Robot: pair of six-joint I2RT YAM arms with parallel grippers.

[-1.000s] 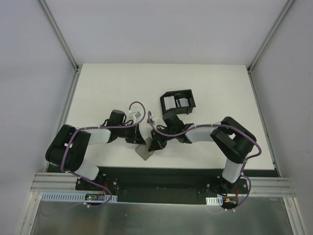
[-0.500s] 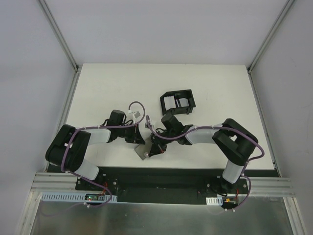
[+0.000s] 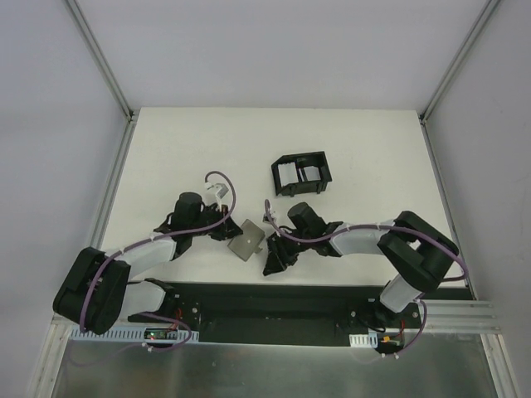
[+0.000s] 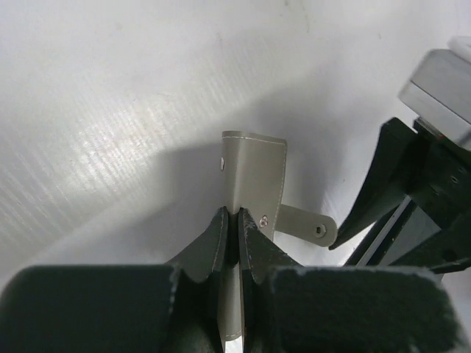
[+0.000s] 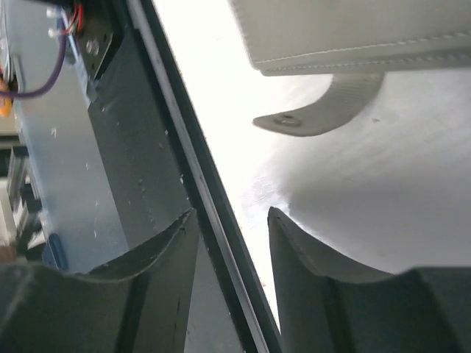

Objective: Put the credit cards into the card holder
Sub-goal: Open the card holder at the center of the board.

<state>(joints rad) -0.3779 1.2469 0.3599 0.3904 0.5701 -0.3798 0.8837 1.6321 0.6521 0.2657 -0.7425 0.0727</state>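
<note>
The white table (image 3: 373,157) spreads on all sides of the card holder (image 3: 247,240), which is near the table's front edge, about midway between the two arm bases.

The left arm (image 3: 153,249) stretches low from its base, left of and nearer than the card holder. Its forearm runs almost level and its wrist meets the card holder's left side. The right arm (image 3: 365,239) comes in from the card holder's right, elbow high by its base. Its forearm lies low and its wrist turns down and toward the front rail, just right of the card holder.

The black tray (image 3: 302,172) stands beyond the card holder and to its right, well apart. Pale pieces (image 3: 286,172) stand in its compartments, too small to tell whether they are cards.

In the left wrist view the grey card holder (image 4: 254,173) is on edge, casting a shadow on the table. The left gripper (image 4: 232,220) is pinched tight on its near edge. The right gripper (image 5: 232,217) sits just beside the card holder without touching it. Its fingers (image 5: 294,243) are spread apart with nothing between them.

The closing tab (image 4: 305,224) sticks out from the card holder's right side toward the right gripper, hanging free
</note>
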